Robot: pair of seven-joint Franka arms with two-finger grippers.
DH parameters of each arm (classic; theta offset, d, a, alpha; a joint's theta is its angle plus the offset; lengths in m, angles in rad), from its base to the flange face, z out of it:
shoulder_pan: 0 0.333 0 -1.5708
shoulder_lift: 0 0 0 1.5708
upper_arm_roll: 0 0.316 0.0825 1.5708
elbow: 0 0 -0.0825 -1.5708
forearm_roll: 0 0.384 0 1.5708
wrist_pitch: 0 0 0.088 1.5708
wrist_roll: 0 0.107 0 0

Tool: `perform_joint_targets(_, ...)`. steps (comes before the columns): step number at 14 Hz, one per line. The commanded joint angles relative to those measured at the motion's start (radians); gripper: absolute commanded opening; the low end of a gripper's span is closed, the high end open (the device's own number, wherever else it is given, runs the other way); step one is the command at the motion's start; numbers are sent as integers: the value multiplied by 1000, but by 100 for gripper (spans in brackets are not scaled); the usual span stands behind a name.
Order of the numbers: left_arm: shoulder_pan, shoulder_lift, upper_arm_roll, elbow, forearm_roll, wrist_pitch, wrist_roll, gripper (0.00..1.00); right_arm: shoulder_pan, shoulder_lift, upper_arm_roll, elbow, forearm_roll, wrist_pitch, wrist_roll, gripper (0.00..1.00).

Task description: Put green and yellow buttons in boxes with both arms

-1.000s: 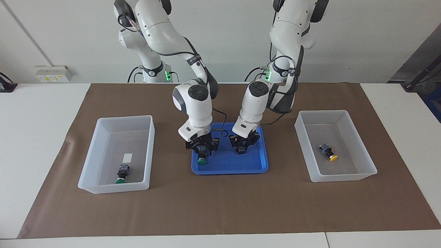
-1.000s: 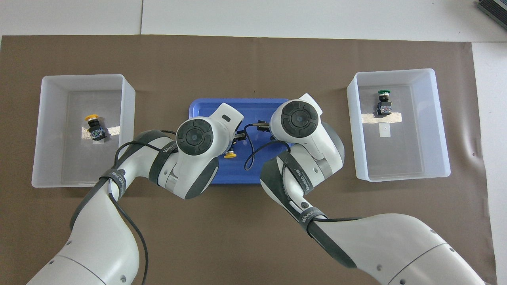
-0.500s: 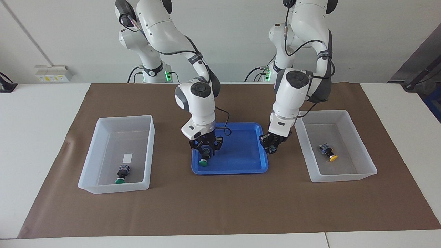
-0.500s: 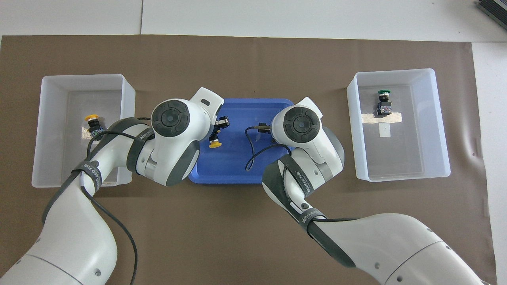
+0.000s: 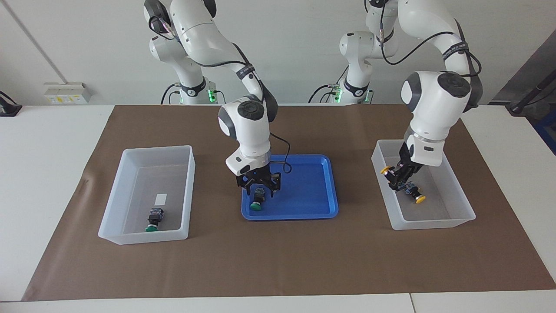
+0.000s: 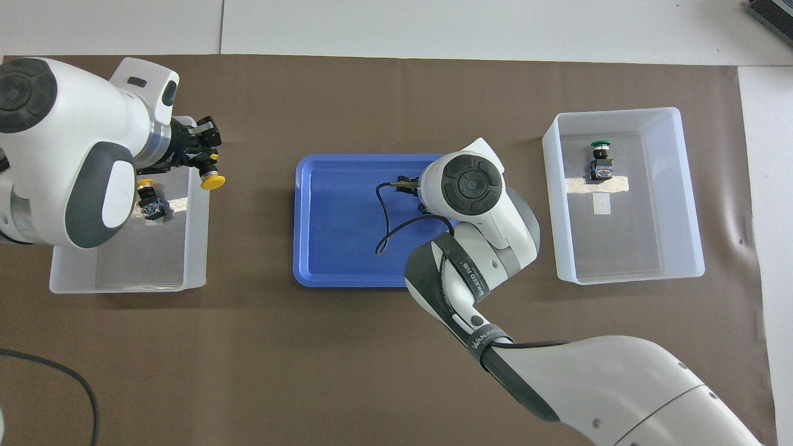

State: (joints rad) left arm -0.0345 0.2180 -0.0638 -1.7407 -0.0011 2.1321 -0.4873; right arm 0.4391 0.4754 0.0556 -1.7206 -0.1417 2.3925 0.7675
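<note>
My left gripper point(image 5: 397, 176) is shut on a yellow button point(image 5: 385, 170) and holds it in the air over the inner wall of the box point(image 5: 434, 226) at the left arm's end; the button's cap also shows in the overhead view point(image 6: 213, 181). A second yellow button point(image 5: 415, 195) lies in that box. My right gripper point(image 5: 259, 186) is open just above a green button point(image 5: 256, 203) that lies in the blue tray point(image 5: 304, 214); the overhead view hides this button under the wrist. Another green button point(image 5: 153, 219) lies in the box point(image 5: 147, 150) at the right arm's end.
The boxes and the tray stand on a brown mat point(image 5: 278, 261) on the white table. A cable point(image 6: 385, 235) from the right wrist hangs over the tray. Bare mat lies between the tray and each box.
My left arm has lifted the yellow button out of the blue tray and swung it over the box at its own end. My right gripper has stayed over the green button and risen a little.
</note>
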Motion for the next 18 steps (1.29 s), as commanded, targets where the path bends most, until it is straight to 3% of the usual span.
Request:
perform_joint_targets(1, 103, -29, -10, -51, -43, 2, 158, 0, -2, 11, 7, -7, -4, -1, 35, 78)
perform_joint_targets(4, 143, -107, -8, -276, -50, 184, 237, 0, -5, 15, 7, -54, -6, 17, 49, 68)
perform_joint_targets(5, 143, -129, -7, -340, -50, 230, 239, 0, -3, 15, 7, -54, -6, 22, 49, 56)
perform_joint_targets(6, 142, -147, -7, -390, -50, 265, 239, 0, 1, 15, 7, -50, -6, 21, 49, 35)
perform_joint_targets(7, 137, -147, -7, -402, -50, 282, 239, 0, 0, 14, 9, -39, -4, 20, 52, 8)
perform_joint_targets(8, 136, -147, -7, -407, -50, 282, 240, 0, -3, 14, 7, -22, -4, 13, 58, 0)
perform_joint_targets(12, 140, -147, -7, -456, -50, 298, 384, 0, -68, -89, 9, -2, 52, -114, 38, 0)
perform_joint_targets(13, 136, -147, -7, -456, -48, 298, 384, 20, -75, -128, 7, -11, 83, -145, -8, 0)
perform_joint_targets(15, 133, -146, -7, -451, -48, 302, 386, 91, -115, -196, 7, -30, 85, -221, -77, 0)
perform_joint_targets(16, 133, -143, -7, -445, -48, 302, 386, 100, -131, -227, 6, -39, 85, -252, -120, 0)
perform_joint_targets(18, 139, -135, -7, -422, -48, 299, 384, 100, -192, -285, 6, -78, 85, -308, -244, 0)
